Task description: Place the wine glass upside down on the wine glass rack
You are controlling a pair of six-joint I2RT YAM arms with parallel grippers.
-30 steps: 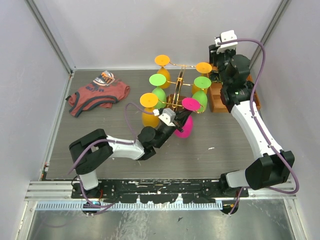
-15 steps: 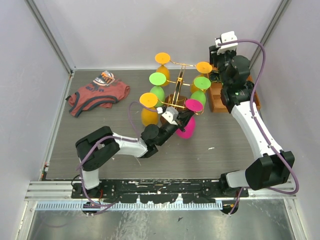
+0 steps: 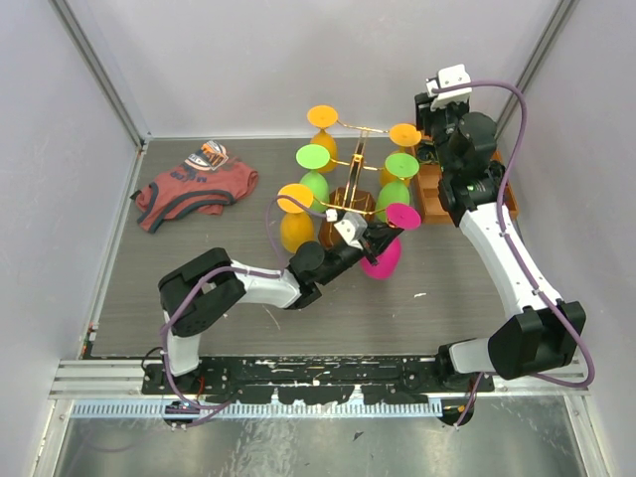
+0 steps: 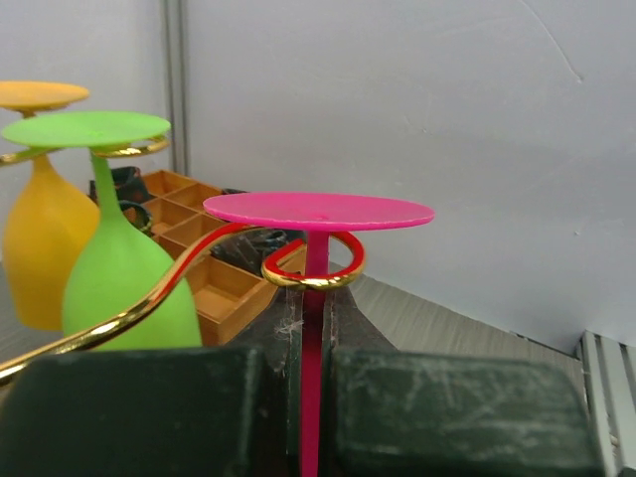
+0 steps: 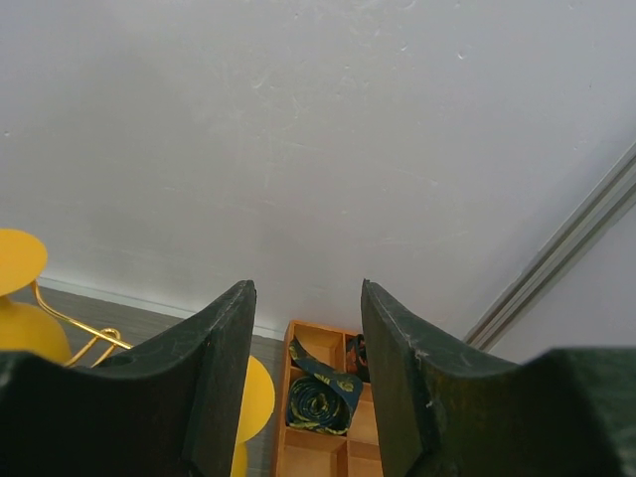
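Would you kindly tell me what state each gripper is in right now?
Left gripper: closed on the stem of the pink wine glass.
Right gripper: open, holding nothing.

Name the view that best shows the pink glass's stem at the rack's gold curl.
Left wrist: the pink glass stem stands close up inside the gold curl, pinched by the left gripper. The top view shows it small, from above, its foot hiding the curl. The right wrist view misses it entirely.
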